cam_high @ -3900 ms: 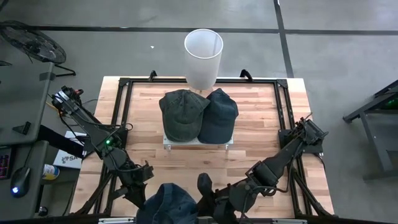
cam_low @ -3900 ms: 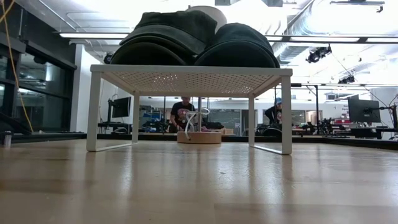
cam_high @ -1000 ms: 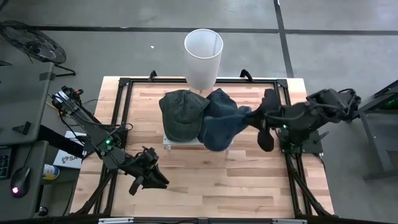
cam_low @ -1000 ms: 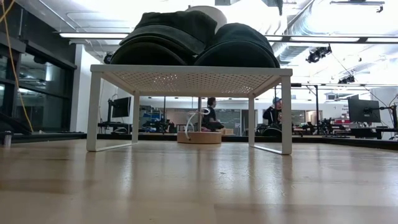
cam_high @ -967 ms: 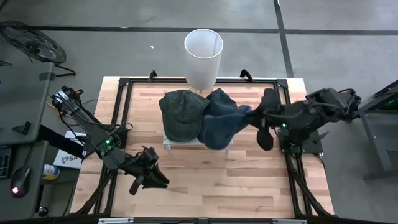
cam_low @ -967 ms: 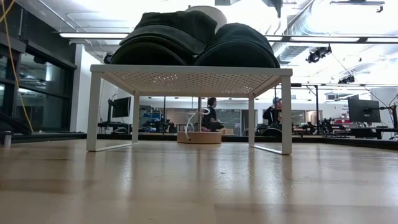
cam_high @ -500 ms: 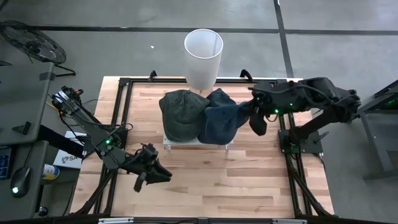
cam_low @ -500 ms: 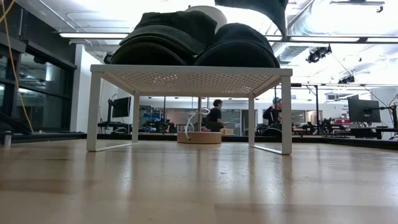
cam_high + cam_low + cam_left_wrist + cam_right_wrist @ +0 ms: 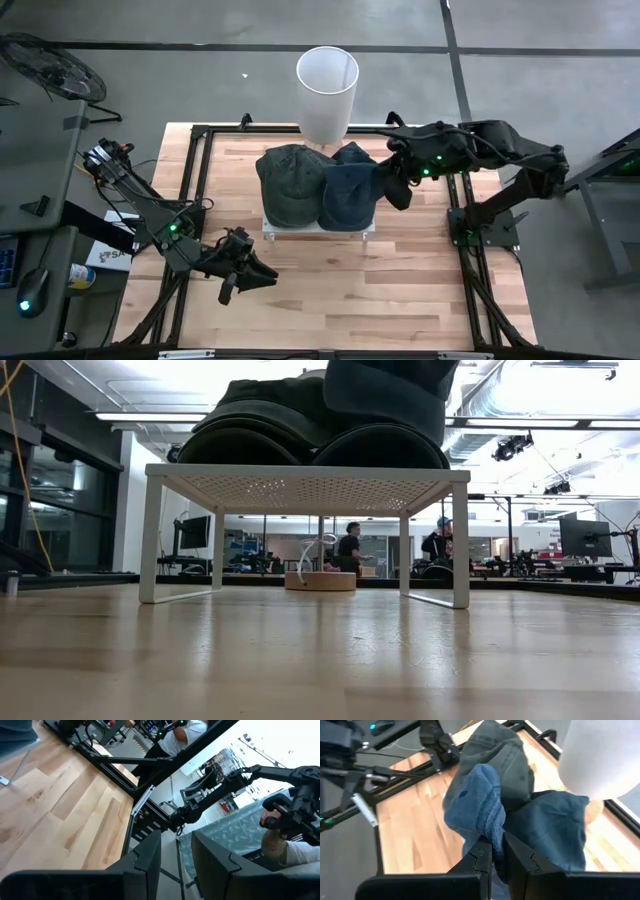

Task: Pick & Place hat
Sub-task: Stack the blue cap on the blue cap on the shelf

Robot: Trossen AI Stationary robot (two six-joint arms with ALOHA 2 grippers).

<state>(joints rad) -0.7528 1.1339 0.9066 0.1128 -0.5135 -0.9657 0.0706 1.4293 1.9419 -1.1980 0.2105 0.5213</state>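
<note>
Since a second ago your blue hat [image 9: 348,195] has travelled from high over the near right corner of the white rack [image 9: 318,229] to a spot squarely over the dark navy hat [image 9: 350,154] already lying there, and the right arm has swung inward and back with it. The blue hat is not resting yet as far as you can judge: in the low view it hangs just above the navy one, its cloth drooping toward the rack's right half. The right gripper [image 9: 493,851] is pinched shut on a fold of the hat's fabric, which is why the cap sags from one edge rather than keeping its dome. Beside it on the rack's left half lies the olive green hat [image 9: 288,182], touching the navy one, so the only free room is on top of the stack, and that seems to be where you are aiming. The white bucket [image 9: 327,92] stands just behind the rack at the far edge of the desk [image 9: 420,290]. Your left gripper [image 9: 243,272] waits high over the front left of the desk, well clear of the rack, fingers parted with a gap between them and nothing in it. People sit in the room beyond.
</note>
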